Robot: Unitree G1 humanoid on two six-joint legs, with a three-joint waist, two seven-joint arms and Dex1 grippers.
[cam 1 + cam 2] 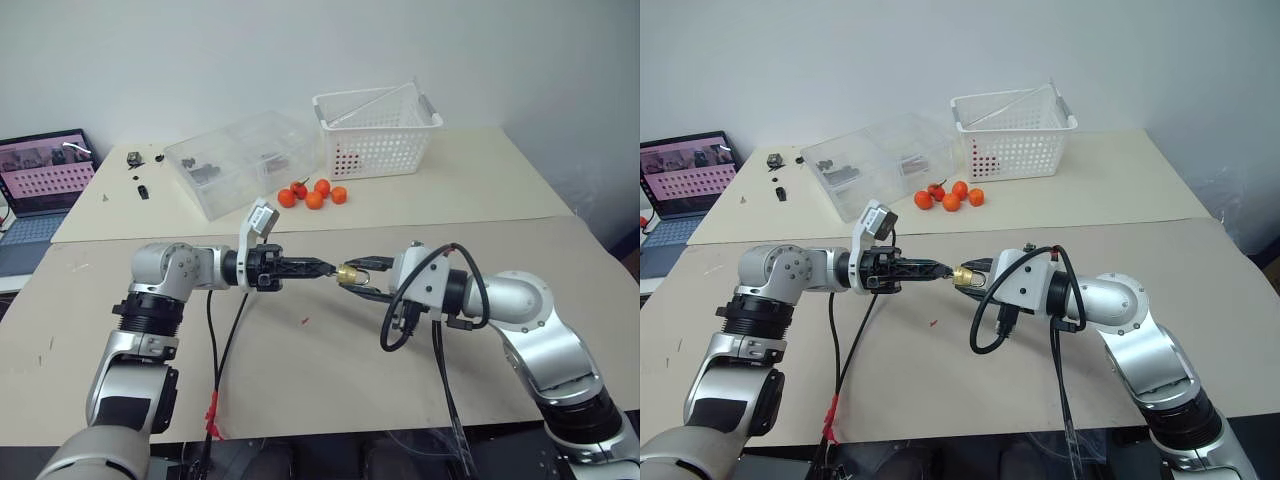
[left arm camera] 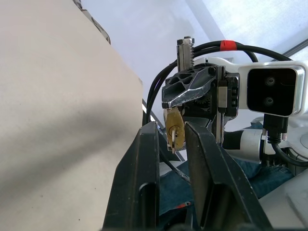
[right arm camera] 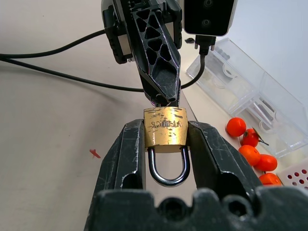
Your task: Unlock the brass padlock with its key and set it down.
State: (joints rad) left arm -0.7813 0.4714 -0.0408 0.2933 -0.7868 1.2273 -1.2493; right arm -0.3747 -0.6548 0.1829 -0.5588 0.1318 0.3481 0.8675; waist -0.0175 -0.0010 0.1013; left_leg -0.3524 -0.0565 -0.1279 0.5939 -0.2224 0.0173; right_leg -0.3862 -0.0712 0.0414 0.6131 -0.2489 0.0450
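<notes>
The right end effector [image 3: 166, 144] pinches the brass padlock [image 3: 165, 127]; the left end effector [image 1: 322, 268] is part open around its key [image 2: 172, 140].

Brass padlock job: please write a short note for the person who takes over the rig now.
Right gripper: shut on the small gold-yellow brass padlock, held above the beige table, silver shackle toward the wrist.
Left gripper: fingertips at the padlock's keyhole end; the thin silvery key sits in the keyhole between its fingers. They do not pinch it yet.
Done: padlock lifted, key inserted.
Left: turn the key, open the shackle (it looks closed), set the padlock down.
</notes>
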